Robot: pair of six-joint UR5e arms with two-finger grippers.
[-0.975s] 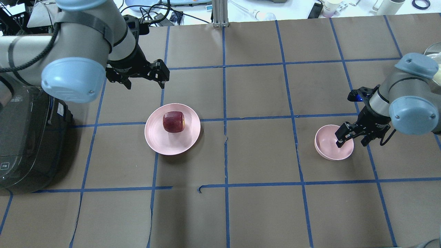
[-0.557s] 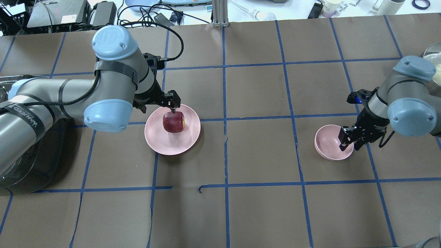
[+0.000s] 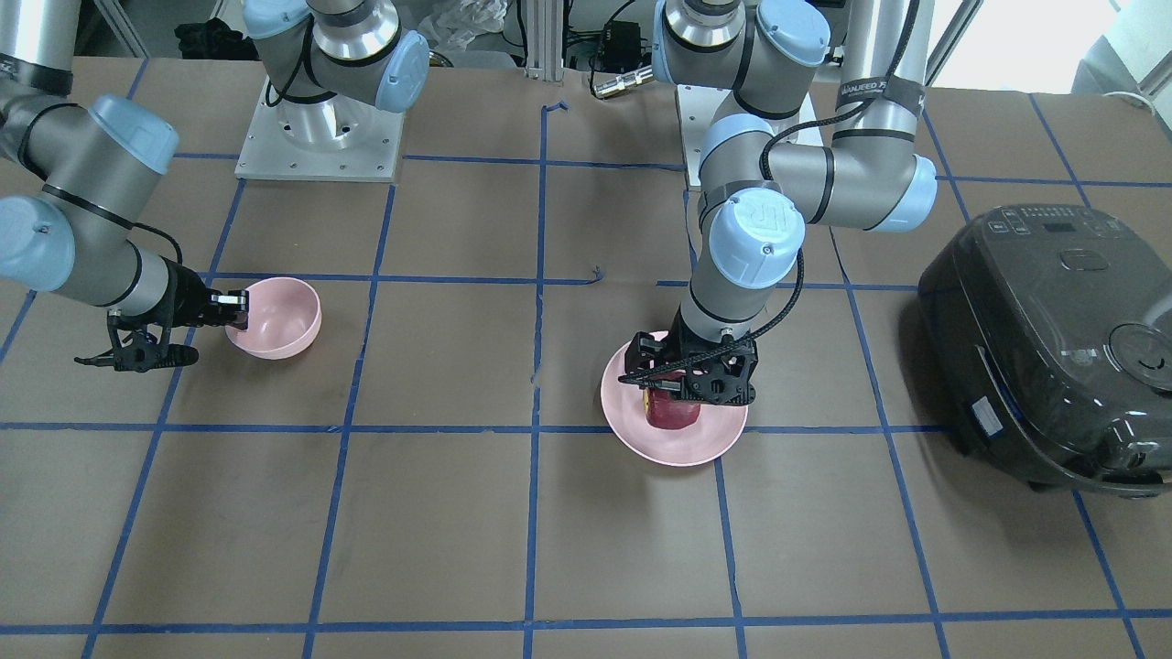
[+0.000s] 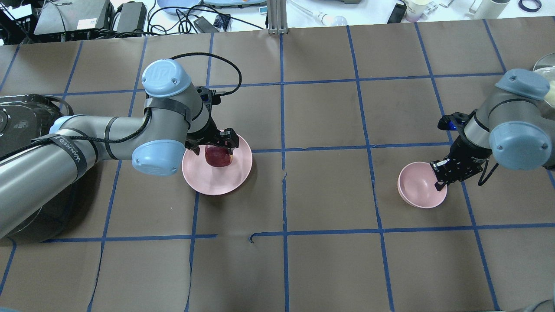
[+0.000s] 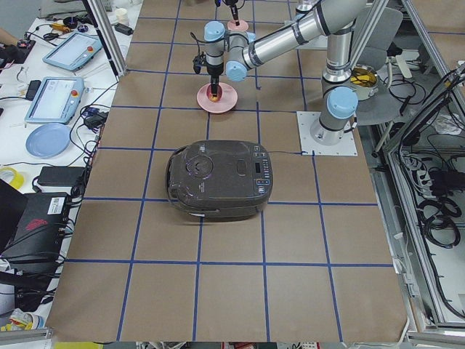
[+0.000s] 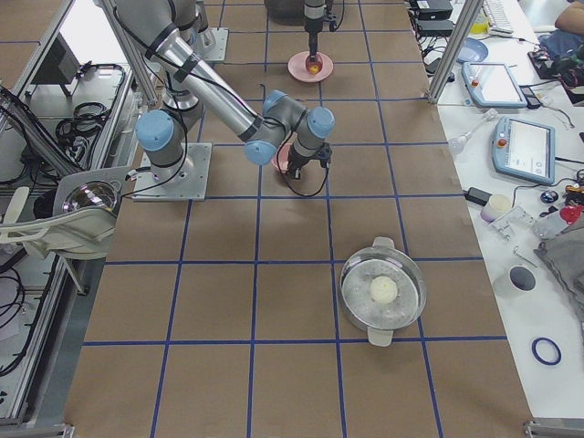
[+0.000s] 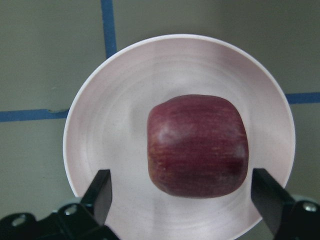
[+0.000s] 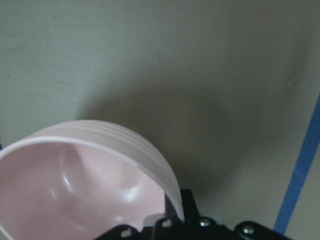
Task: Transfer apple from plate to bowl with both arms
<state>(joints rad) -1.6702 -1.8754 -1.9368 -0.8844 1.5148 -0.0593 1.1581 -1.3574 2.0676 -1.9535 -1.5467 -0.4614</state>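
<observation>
The apple (image 4: 218, 157) sits on its side slightly off centre on the plate (image 4: 221, 182), dark red skin up toward your wrist camera (image 7: 197, 146), and it has not left the dish. Around it you have the left gripper (image 4: 213, 147) lowered over the plate with its jaws spread wide: the two black fingers (image 7: 101, 192) stand one on each side of the fruit, and the wrist view shows pale plate between each finger and the apple's skin, so nothing is grasped there. From across the table the same gripper hides the apple's top, with only its lower half and a yellowish patch showing (image 3: 671, 412). Well apart, on the robot's right side of the table (image 4: 325, 195), the bowl (image 4: 418, 186) waits with nothing inside it. Your right gripper (image 4: 439, 184) is clenched on the bowl's rim at the side nearest its own arm, and the right wrist view shows the pink wall (image 8: 75, 190) running straight down into the black jaws. The bowl looks tipped a little in the front-facing view (image 3: 279, 320). Brown paper crossed by blue tape lines covers the table, and a black rice cooker (image 3: 1053, 339) stands beyond the left arm, clear of the plate
</observation>
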